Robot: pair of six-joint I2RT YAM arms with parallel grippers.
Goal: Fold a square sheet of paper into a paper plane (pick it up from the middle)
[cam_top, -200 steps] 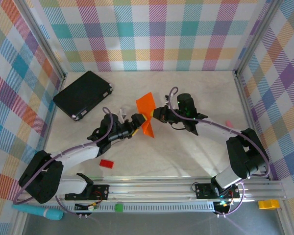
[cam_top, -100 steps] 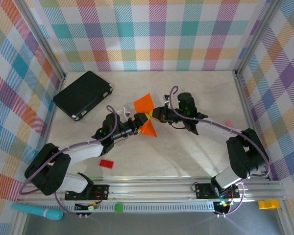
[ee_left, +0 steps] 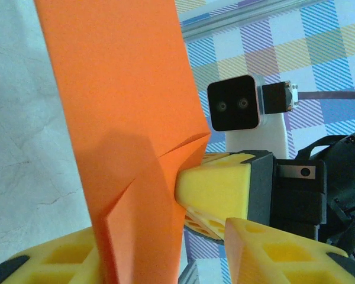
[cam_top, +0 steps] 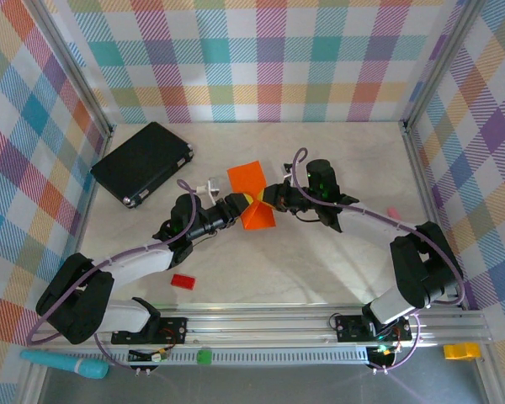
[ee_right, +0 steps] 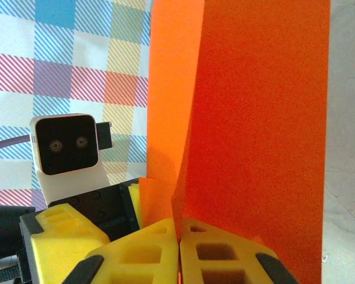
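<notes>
While the fold was being worked, the square sheet of paper stood over the middle of the table, caught between the two arms and well apart from the black flat case. The right gripper had its yellow pads pressed together on the sheet's edge, pinching it. The left gripper straddled the same orange sheet from the other side. Its fingers were apart, with a gap showing between one pad and the paper, so nothing was gripped there yet.

To my eye this was a re-grip partway through creasing, with no dart shape formed so far. The next move called for the left jaws to close squarely on the crease without tugging the sheet out of the right pinch.

Compared with a second before, the left jaws had narrowed from a wide spread. The paper had also turned to show a broader, flatter face from above.
</notes>
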